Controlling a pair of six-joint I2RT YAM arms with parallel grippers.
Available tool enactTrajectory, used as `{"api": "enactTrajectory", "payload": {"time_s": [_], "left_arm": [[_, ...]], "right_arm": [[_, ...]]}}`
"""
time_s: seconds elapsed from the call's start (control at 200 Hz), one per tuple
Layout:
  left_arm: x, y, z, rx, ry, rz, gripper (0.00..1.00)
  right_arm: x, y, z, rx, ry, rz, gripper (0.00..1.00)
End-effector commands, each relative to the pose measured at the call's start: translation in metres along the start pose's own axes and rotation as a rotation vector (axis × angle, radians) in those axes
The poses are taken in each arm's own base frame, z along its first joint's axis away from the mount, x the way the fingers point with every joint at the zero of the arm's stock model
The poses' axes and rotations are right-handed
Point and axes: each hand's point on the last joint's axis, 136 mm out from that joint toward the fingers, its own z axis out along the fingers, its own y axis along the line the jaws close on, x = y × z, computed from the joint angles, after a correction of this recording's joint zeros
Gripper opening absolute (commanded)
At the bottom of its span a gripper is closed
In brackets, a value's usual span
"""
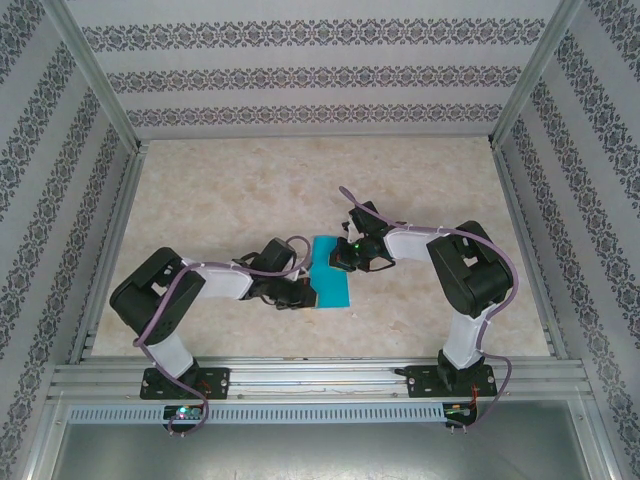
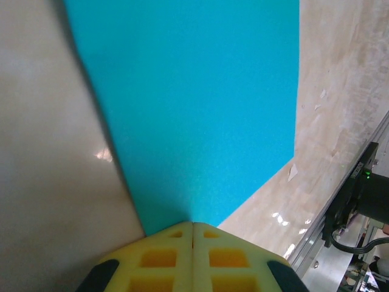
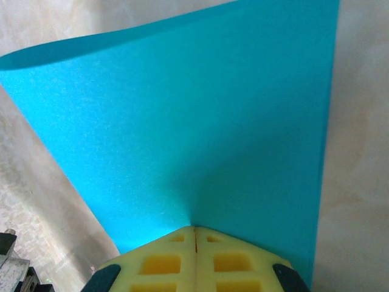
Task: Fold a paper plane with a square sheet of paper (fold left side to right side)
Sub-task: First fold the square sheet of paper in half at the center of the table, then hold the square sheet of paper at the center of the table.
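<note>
The square sheet of paper (image 1: 331,272), plain teal-blue, lies mid-table between my two grippers. My left gripper (image 1: 299,292) is at its near left corner; in the left wrist view the yellow fingers (image 2: 170,255) are pressed together with a corner of the sheet (image 2: 194,103) running under them. My right gripper (image 1: 346,257) is at the sheet's far right part. In the right wrist view its shut fingers (image 3: 164,261) press down on the paper (image 3: 200,134), which rises and curls over at the top left. No dart shape has been folded.
The beige marbled tabletop (image 1: 250,200) is bordered by patterned walls and metal frame posts. An aluminium rail (image 1: 320,380) runs along the near edge under the arm bases. A black arm base and cable (image 2: 358,194) stand by that rail.
</note>
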Motion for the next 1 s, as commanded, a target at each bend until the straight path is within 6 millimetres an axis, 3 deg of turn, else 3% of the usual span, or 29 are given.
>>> {"api": "enactTrajectory", "payload": {"time_s": [0.0, 0.265, 0.485, 0.769, 0.994], "left_arm": [[0.031, 0.012, -0.002, -0.054, 0.083, -0.061, 0.06], [-0.03, -0.017, -0.045, -0.027, -0.049, 0.01, 0.07], [-0.07, -0.007, -0.032, -0.081, -0.075, 0.053, 0.05], [-0.091, -0.001, -0.009, -0.083, -0.096, 0.054, 0.04], [-0.081, 0.016, -0.004, -0.154, -0.071, 0.034, 0.04]], "right_arm": [[0.015, -0.052, 0.008, 0.181, 0.036, 0.052, 0.0], [0.018, -0.045, 0.009, 0.164, 0.049, 0.027, 0.0], [0.02, -0.046, 0.011, 0.176, 0.049, 0.026, 0.0], [0.023, -0.045, 0.012, 0.177, 0.055, 0.018, 0.0], [0.02, -0.034, 0.009, 0.152, 0.046, 0.003, 0.0]]}}
